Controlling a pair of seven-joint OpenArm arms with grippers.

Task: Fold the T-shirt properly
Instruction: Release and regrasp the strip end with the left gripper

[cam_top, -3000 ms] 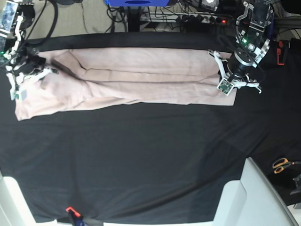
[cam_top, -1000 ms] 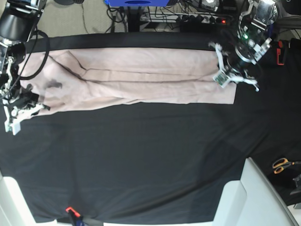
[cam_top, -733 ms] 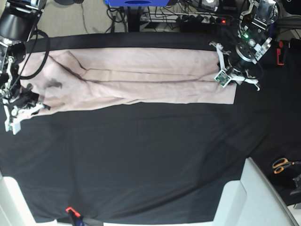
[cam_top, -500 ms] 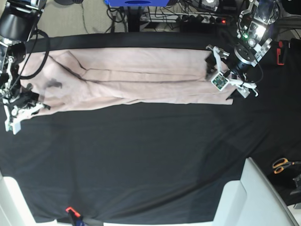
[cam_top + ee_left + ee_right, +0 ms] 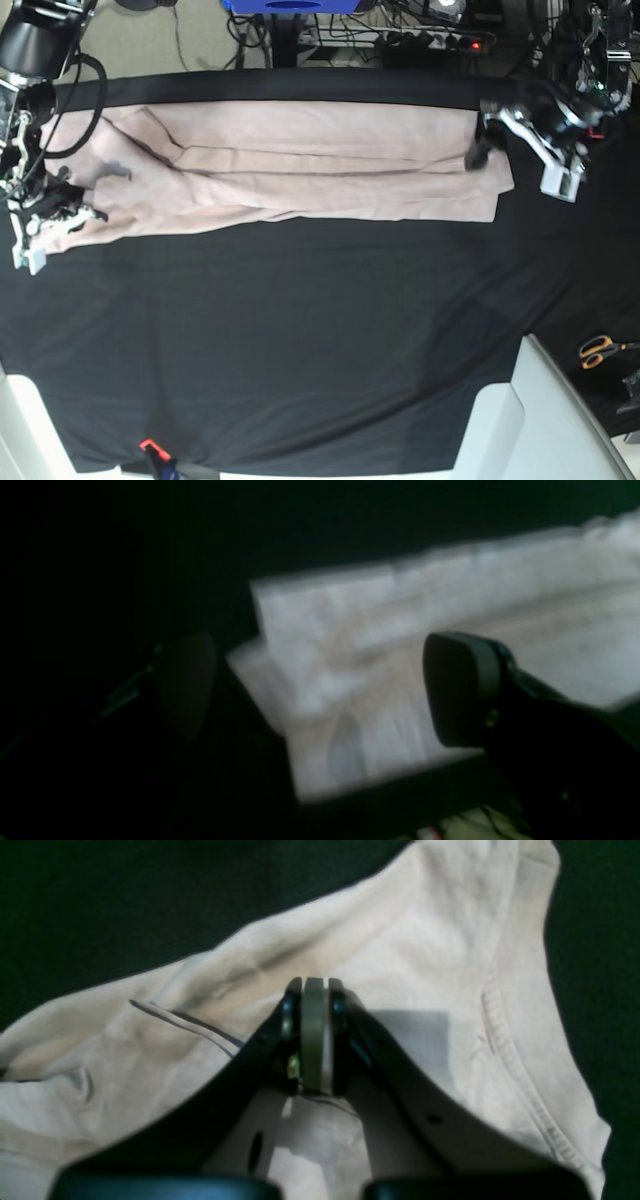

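The pale pink T-shirt point(image 5: 300, 165) lies as a long folded strip across the far part of the black cloth. My left gripper point(image 5: 505, 140) hangs at its right end, open. In the blurred left wrist view the two fingers stand wide apart with nothing between them, and a corner of the T-shirt point(image 5: 380, 645) lies below the left gripper point(image 5: 320, 685). My right gripper point(image 5: 50, 215) is at the strip's left end. In the right wrist view the right gripper point(image 5: 315, 1040) is shut and empty above the T-shirt point(image 5: 440, 940).
A black cloth point(image 5: 300, 330) covers the table. Orange-handled scissors point(image 5: 600, 350) lie at the right edge, beside a white block point(image 5: 540, 420) at the lower right. Cables and a power strip point(image 5: 430, 40) run along the back. An orange clamp point(image 5: 150, 447) sits at the front edge.
My left gripper has opened, let go of the T-shirt's right end and drawn back to the right. The right gripper has moved lower, and the shirt's left end has stayed put.
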